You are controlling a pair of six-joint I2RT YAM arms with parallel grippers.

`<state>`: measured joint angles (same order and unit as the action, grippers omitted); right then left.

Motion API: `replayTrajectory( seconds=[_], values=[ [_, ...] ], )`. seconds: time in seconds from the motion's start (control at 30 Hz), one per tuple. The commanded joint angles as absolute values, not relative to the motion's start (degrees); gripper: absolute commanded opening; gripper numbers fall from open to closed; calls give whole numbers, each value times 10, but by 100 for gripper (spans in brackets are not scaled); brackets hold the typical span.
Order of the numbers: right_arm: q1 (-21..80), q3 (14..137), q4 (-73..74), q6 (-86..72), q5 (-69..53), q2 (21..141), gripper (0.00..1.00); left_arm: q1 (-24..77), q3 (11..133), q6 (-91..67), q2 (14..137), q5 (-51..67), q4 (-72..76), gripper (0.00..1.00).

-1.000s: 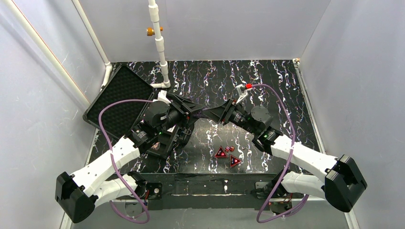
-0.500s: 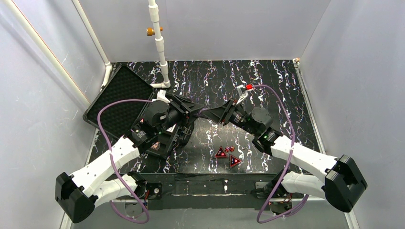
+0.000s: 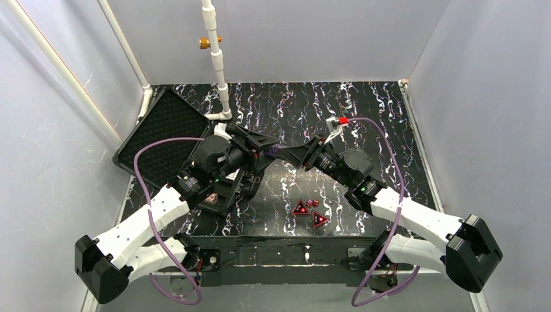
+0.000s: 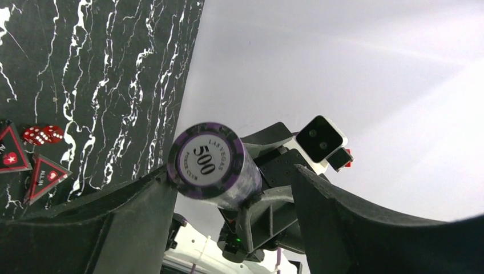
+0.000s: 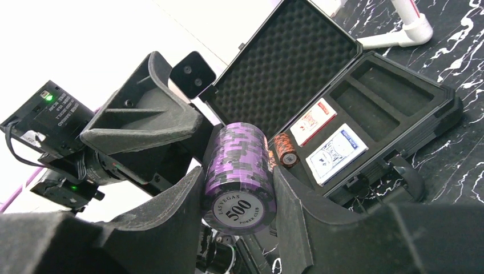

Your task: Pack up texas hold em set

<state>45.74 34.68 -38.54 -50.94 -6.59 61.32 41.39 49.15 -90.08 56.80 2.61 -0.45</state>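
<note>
My right gripper (image 3: pixel 286 155) (image 5: pixel 238 182) is shut on a purple "500" chip stack (image 5: pixel 240 171) and holds it in the air above the table's middle. My left gripper (image 3: pixel 263 148) (image 4: pixel 234 182) is open around the stack's other end (image 4: pixel 208 160). The stack rests against one left finger, with a gap to the other. The black case (image 5: pixel 394 108) lies open at the left, its foam lid (image 3: pixel 162 133) raised. It holds a red deck (image 5: pixel 311 121), a blue deck (image 5: pixel 337 153) and an orange chip stack (image 5: pixel 284 149). Two red triangles (image 3: pixel 308 214) and red dice (image 3: pixel 312 203) lie on the table.
A white pipe (image 3: pixel 217 62) stands at the back beside the case lid. White walls close in the black marbled table (image 3: pixel 364 104) on three sides. My left arm covers most of the case base in the top view.
Both arms have shifted only slightly, and the right wrist has edged a little to the right. The purple stack stays in the right gripper, between the left fingers.
</note>
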Motion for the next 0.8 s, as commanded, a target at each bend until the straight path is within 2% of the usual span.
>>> replayTrajectory(
  seconds=[0.0, 0.53, 0.77],
  values=[
    [458, 361, -467, -498, -39, 611, 1, 420, 501, -940, 558, 36, 3, 69],
    [460, 356, -470, -466, -28, 600, 1, 424, 508, -994, 598, 31, 10, 65],
    [460, 360, -463, -448, -24, 588, 1, 425, 519, -999, 613, 35, 10, 54]
  ],
)
